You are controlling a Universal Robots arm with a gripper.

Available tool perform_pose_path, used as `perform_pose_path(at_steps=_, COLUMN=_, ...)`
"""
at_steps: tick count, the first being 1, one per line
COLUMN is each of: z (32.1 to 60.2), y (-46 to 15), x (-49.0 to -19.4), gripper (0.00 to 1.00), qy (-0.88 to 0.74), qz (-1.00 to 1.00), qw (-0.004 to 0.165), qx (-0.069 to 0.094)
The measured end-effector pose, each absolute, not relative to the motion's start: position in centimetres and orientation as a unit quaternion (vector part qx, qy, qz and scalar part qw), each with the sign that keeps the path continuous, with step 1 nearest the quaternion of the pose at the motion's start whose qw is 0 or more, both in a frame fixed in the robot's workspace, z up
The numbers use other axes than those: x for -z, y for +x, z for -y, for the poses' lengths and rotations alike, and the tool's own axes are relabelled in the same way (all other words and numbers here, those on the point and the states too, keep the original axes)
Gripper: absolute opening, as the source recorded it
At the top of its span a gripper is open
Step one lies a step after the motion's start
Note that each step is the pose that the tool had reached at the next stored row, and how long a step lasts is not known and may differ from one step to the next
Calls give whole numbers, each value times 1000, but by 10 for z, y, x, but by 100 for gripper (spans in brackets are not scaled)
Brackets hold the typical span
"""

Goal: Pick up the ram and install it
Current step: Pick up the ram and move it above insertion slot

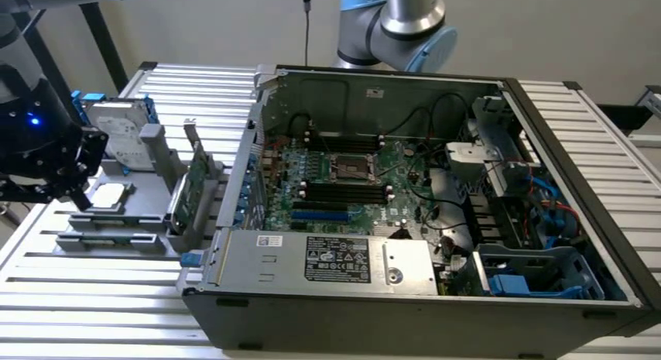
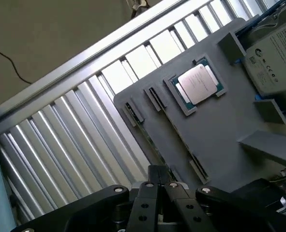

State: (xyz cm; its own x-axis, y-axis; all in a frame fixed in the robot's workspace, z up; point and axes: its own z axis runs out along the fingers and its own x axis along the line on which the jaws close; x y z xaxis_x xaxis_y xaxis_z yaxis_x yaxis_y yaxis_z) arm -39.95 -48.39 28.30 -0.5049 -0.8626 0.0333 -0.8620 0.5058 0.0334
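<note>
Presently the gripper [image 2: 161, 180] hangs above the tray [image 2: 220, 130]; hard-drive label [image 2: 273, 63] unreadable.

The arm [image 1: 401, 19] shows a silver joint with pale blue caps at the back of the scene, and one of its grey links crosses the top corner on the exterior view's left. Below that link hangs the black wrist [image 1: 36, 124], with a small blue light glowing on it. The gripper [image 1: 74, 191] points downward, leaning a little toward the exterior view's right. Seen from the wrist, the gripper [image 2: 158, 171] — black, with bolted linkage bars spreading to either side — has its fingers [image 2: 145, 205] drawn close together.
</note>
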Motion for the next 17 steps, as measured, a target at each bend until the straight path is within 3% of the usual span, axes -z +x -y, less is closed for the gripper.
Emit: perform_pose_path(at_steps=17, z=484, y=-399, x=-275, gripper=11, qy=625, qz=781, qw=23, qx=3)
